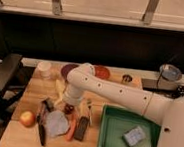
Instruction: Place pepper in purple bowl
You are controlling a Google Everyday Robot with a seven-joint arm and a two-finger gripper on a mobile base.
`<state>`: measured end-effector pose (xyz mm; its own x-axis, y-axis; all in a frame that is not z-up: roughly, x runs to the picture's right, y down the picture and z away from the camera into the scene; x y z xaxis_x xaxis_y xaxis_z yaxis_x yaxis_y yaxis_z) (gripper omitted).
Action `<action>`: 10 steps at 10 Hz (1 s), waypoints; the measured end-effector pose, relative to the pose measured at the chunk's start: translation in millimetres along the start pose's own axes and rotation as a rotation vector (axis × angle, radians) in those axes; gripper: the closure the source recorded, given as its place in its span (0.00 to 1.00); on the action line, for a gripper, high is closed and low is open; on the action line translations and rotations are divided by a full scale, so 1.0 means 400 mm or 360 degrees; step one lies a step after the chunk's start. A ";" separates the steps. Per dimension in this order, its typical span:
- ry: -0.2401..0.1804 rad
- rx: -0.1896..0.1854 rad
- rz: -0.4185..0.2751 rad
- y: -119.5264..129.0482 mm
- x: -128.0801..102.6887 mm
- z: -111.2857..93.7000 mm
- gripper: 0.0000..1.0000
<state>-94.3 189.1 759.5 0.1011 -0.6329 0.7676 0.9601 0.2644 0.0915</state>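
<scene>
The pepper (71,130), slim and orange-red, lies on the wooden table (27,95) near the front, between a pale grey pouch and a black bar. My gripper (69,107) hangs low just behind the pepper's upper end, pointing down from the white arm (108,90); it is open and holds nothing. At the back of the table, the arm's elbow partly hides the dark purple bowl (66,70).
An orange-red bowl (102,72) sits to the right of the purple one, and a white cup (44,68) to its left. An apple (27,118), the grey pouch (56,123), a black tool (42,131) and the black bar (81,128) surround the pepper. A green tray (108,140) stands at the right.
</scene>
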 end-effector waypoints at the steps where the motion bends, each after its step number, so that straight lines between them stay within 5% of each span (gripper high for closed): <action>1: 0.0000 0.0001 0.0000 0.000 0.000 0.000 0.20; 4: -0.0001 -0.0025 -0.0031 -0.007 -0.003 0.011 0.20; 6: -0.0019 -0.0029 -0.0074 -0.028 -0.005 0.072 0.20; 10: -0.0001 0.0035 -0.0105 -0.016 -0.011 0.105 0.20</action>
<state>-111.7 220.9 782.3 0.0374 -0.6489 0.7599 0.9588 0.2377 0.1558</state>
